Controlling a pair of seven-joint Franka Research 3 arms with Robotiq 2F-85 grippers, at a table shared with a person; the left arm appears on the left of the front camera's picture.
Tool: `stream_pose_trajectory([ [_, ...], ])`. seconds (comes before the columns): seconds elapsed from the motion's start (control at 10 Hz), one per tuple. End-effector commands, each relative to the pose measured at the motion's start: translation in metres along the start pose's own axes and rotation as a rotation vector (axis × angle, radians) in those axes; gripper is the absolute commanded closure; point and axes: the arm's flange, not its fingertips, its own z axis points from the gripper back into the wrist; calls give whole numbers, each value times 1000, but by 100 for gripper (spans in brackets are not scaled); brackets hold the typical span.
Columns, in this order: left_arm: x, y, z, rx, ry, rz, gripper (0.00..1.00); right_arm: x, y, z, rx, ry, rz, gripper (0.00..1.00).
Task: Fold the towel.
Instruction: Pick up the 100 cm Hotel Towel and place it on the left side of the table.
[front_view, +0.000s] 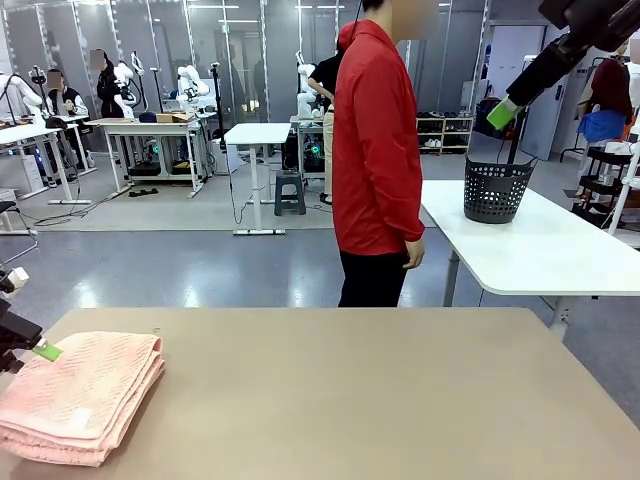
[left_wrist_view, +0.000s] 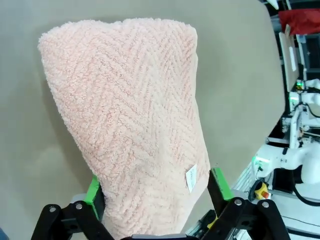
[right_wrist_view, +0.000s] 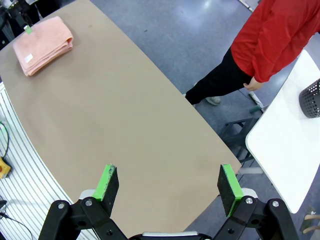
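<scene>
Salmon-pink herringbone terry towel (left_wrist_view: 135, 115) lies folded between the wide-open, empty left tool (left_wrist_view: 156, 192).

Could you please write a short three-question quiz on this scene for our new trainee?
1. True or false: the towel lies folded on the table.
2. Where does the left gripper stand? A) shut on the towel B) open, its fingers either side of the towel's near end C) raised high above the floor
3. Fill in: the right gripper is open and holds ____.

Key: 1 true; 2 B; 3 nothing.
</scene>
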Motion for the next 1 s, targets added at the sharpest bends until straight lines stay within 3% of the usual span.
stream_pose_trajectory([
  [0.0, -9, -21, 6, 72, -3, 17, 0, -1, 1, 0, -3, 4, -2, 0],
  [0.9, -40, -96, 30, 248, -39, -10, 0, -1, 1, 0, -3, 4, -2, 0],
])
